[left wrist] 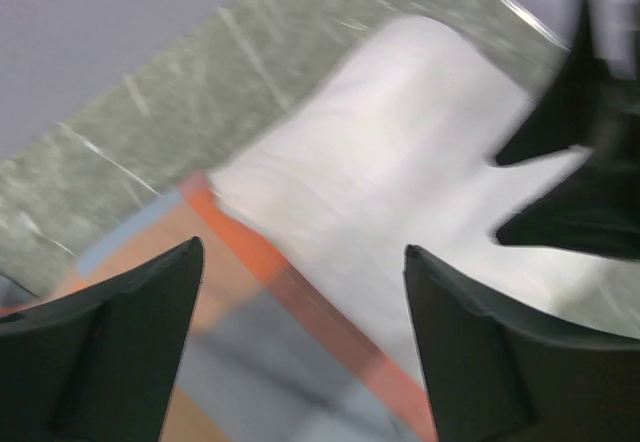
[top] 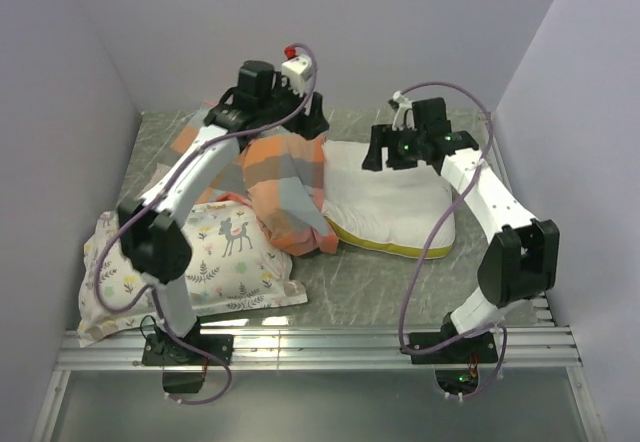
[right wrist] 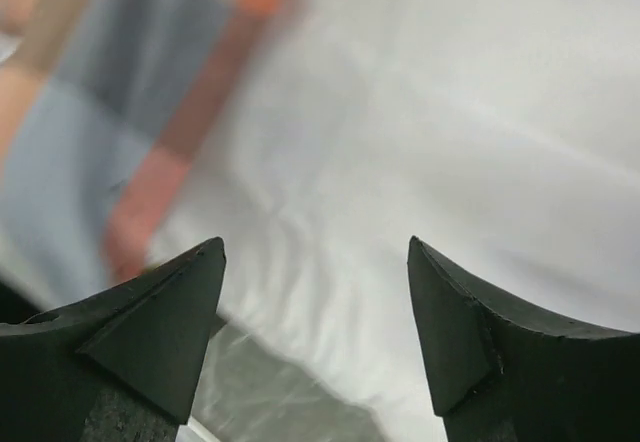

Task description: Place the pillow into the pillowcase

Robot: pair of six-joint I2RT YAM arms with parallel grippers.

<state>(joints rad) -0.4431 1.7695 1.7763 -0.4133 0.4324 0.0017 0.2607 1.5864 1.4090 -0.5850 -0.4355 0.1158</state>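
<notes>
Table (top: 370,282), arms (top: 200,167) (top: 485,192) outstretched over pillow (top: 390,202), pillowcase (top: 285,177)

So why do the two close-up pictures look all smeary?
Top view: sharp and evenly lit, pillow and pillowcase crisp. Left wrist view: everything streaked, probably motion blur. Right wrist view: both look soft and out of focus; only the pincers look fairly sharp.
</notes>
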